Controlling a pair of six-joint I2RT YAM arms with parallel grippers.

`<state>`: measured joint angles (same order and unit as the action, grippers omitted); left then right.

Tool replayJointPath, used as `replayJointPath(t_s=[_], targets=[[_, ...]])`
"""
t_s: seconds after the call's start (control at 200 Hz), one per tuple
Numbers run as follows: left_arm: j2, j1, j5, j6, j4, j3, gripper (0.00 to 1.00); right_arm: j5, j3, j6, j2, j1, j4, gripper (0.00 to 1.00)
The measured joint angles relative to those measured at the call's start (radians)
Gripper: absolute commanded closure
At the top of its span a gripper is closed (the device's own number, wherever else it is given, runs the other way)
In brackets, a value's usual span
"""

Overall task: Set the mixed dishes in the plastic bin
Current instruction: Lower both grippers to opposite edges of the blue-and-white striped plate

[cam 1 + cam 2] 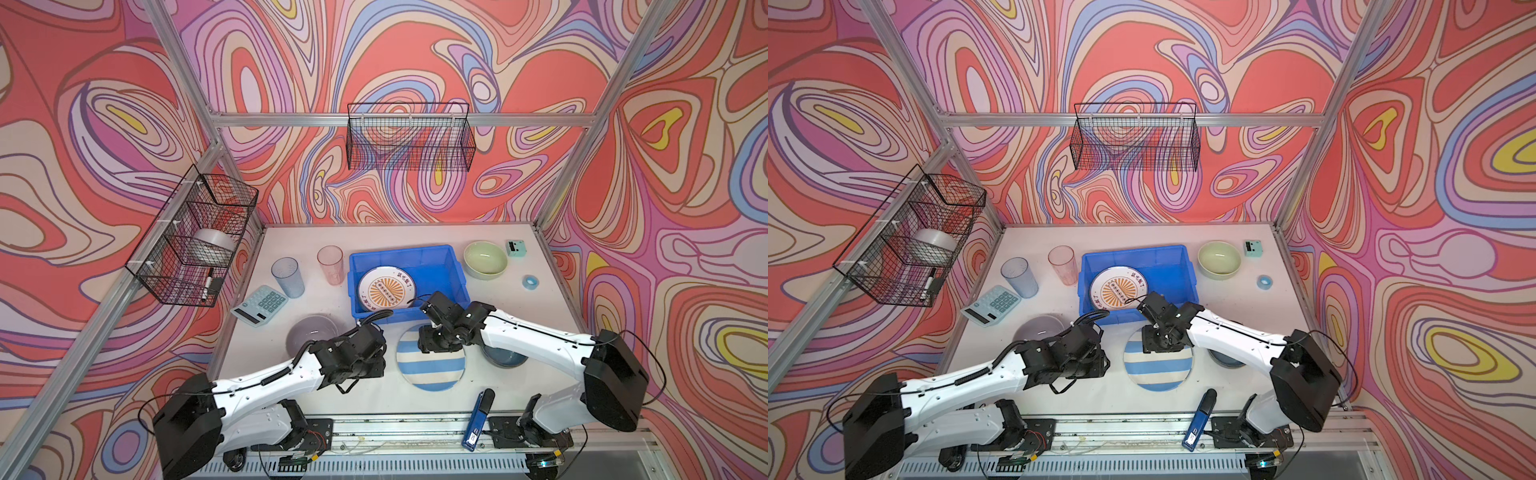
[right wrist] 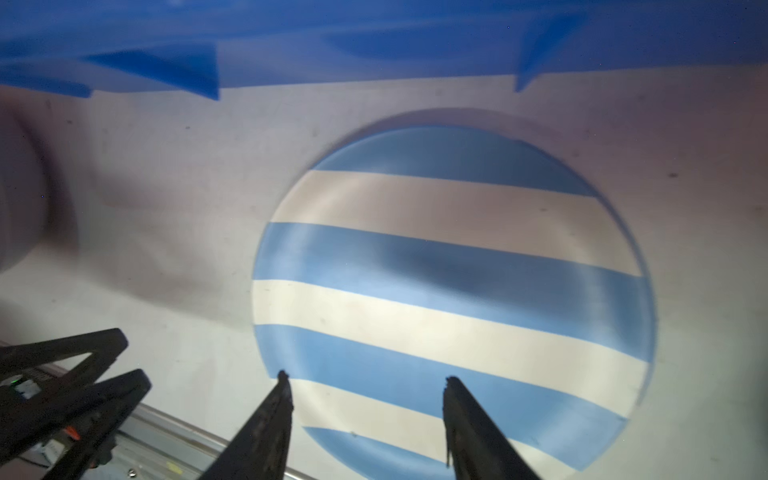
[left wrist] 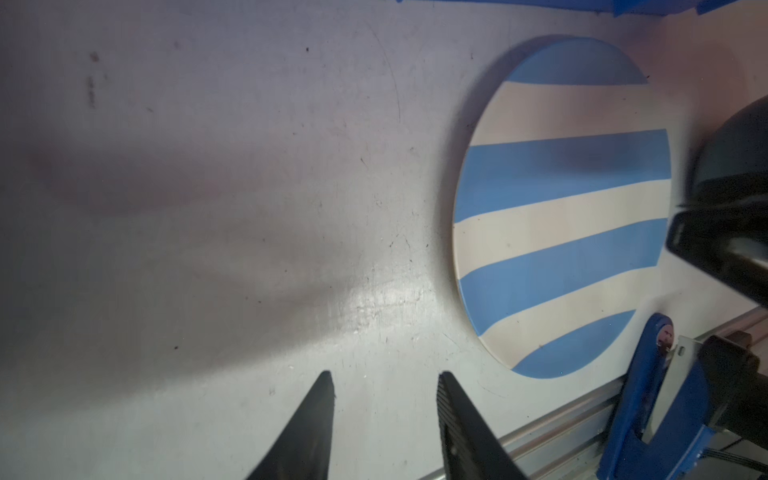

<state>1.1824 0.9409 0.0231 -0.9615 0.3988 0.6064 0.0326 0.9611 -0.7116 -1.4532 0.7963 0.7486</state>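
The blue plastic bin (image 1: 415, 250) stands mid-table and holds a white plate (image 1: 382, 289) with an orange sunburst and dark lettering. Just in front of it a blue-and-white striped plate (image 1: 430, 370) (image 2: 453, 291) lies flat. My right gripper (image 2: 366, 377) hangs open above that plate, holding nothing. My left gripper (image 3: 385, 374) is open over bare table left of the plate (image 3: 561, 208). A lavender bowl (image 1: 309, 332) sits behind the left arm. The right arm partly hides a dark blue bowl (image 1: 505, 357). A pale green bowl (image 1: 485, 259), a grey-blue cup (image 1: 287, 276) and a pink cup (image 1: 331, 264) stand farther back.
A teal calculator (image 1: 259, 305) lies at the left. A small blue tape roll (image 1: 530, 281) and a small teal box (image 1: 516, 248) sit at the far right. A blue-and-black tool (image 1: 478, 419) rests at the front edge. Black wire baskets (image 1: 409, 137) (image 1: 195, 237) hang on the frame.
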Motion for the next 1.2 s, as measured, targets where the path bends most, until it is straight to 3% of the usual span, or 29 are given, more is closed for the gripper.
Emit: replayJointPath(t_s=[0.15, 0.536, 0.841, 1.202], targets=[[0.117, 0.0, 0.025, 0.011, -0.072, 0.025, 0.62, -0.039, -0.088, 0.008, 0.046, -0.076, 0.059, 0.39], [0.257, 0.001, 0.063, 0.016, -0.21, 0.069, 0.73, -0.089, -0.188, -0.016, 0.051, -0.084, 0.061, 0.42], [0.319, 0.001, 0.055, 0.016, -0.23, 0.087, 0.8, -0.083, -0.219, -0.016, 0.057, -0.084, -0.018, 0.56], [0.351, -0.001, 0.054, 0.013, -0.258, 0.103, 0.86, -0.074, -0.239, -0.011, 0.086, -0.09, -0.016, 0.65]])
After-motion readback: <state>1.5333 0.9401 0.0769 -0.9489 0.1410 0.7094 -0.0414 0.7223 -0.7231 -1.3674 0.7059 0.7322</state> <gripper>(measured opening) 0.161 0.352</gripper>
